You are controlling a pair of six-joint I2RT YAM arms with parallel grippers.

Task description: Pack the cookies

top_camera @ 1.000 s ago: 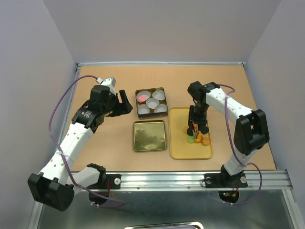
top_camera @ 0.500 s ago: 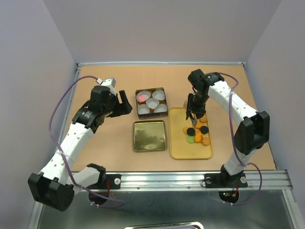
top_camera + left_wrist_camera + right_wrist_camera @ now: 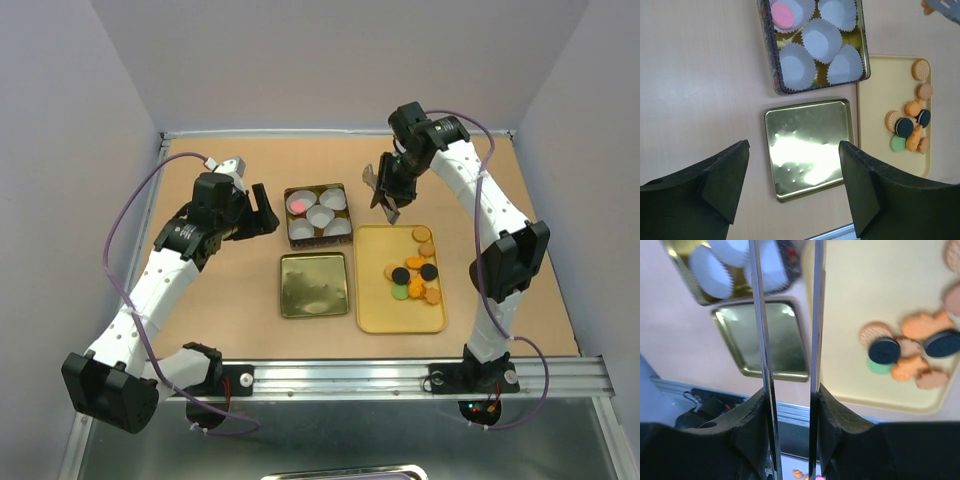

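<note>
Several cookies [image 3: 414, 275], orange, black and green, lie on the yellow tray [image 3: 385, 305]; they also show in the left wrist view [image 3: 910, 130] and the right wrist view [image 3: 910, 357]. A pink cookie [image 3: 298, 206] sits in one white liner of the square tin [image 3: 318, 215]. My right gripper [image 3: 392, 183] is shut on metal tongs [image 3: 760, 315], held above the table between tin and tray. In the left wrist view the tongs' tip [image 3: 946, 5] carries an orange cookie [image 3: 927, 6]. My left gripper [image 3: 262, 215] is open and empty, left of the tin.
The tin's gold lid [image 3: 314, 285] lies flat in front of the tin, left of the tray. Several empty white paper liners [image 3: 822, 40] fill the tin. Purple-grey walls close in the table on three sides.
My right gripper has risen off the cookie pile on the tray and swung back and left toward the tin, tongs still in it. The left arm has barely moved.
</note>
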